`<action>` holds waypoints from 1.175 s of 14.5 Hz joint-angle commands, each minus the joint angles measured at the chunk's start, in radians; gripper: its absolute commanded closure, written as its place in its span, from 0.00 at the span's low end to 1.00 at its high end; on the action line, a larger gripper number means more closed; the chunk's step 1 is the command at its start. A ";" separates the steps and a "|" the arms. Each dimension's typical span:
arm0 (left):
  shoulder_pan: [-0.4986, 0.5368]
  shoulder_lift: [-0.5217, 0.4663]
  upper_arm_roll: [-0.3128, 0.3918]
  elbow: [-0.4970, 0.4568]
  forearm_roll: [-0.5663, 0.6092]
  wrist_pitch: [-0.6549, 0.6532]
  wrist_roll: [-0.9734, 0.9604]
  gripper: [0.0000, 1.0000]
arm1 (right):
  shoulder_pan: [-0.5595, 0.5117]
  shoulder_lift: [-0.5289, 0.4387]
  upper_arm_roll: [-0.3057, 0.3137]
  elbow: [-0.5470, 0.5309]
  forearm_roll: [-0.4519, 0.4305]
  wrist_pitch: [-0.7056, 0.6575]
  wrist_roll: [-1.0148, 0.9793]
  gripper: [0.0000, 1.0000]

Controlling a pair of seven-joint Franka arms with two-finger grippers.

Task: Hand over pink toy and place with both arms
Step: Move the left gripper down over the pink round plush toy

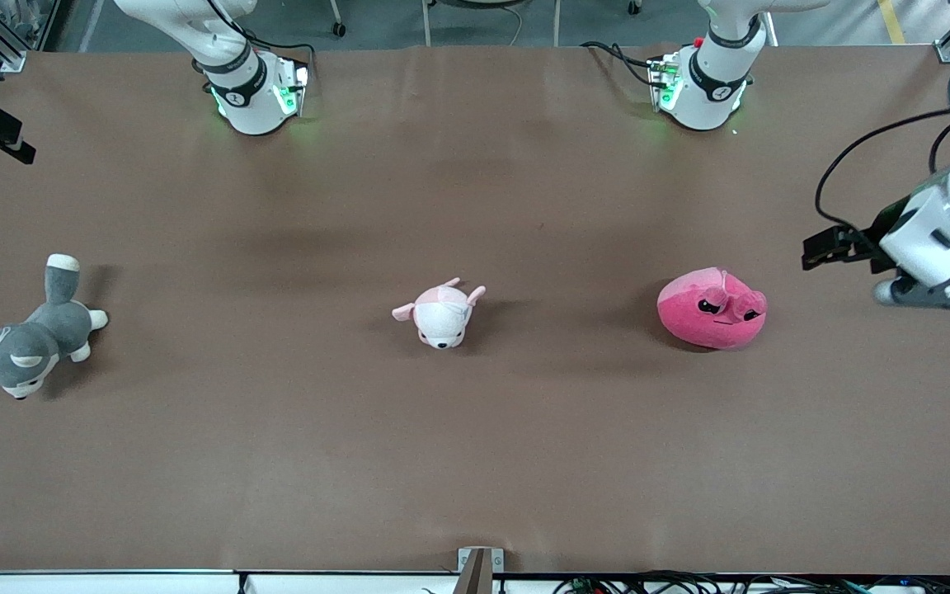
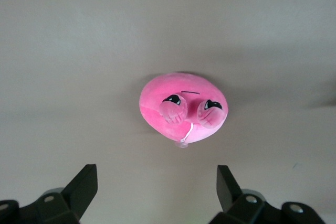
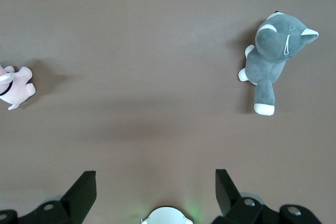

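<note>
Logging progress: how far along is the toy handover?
Nothing is done yet: the pink toy lies untouched on the table. In hand: the left gripper, open, hangs above the table short of the toy. The right gripper waits open. Pickup, handover and placing remain.

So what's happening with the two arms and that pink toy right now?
Left gripper open, up in the air beside pink toy. Right gripper open, waiting high over the table. Toy untouched on the table. Nothing in the way.

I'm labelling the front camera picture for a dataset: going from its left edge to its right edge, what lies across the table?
grey husky plush → pale pink puppy plush → pink toy → left claw, open, in the air at the left arm's end of the table.
</note>
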 commanded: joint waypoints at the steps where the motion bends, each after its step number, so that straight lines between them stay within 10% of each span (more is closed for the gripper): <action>1: 0.005 0.104 0.000 0.020 0.005 -0.006 0.016 0.00 | 0.003 -0.010 -0.001 -0.007 -0.013 0.002 -0.009 0.00; 17: 0.006 0.231 0.000 -0.127 -0.027 0.159 -0.001 0.08 | 0.003 -0.010 -0.001 -0.007 -0.013 -0.001 -0.008 0.00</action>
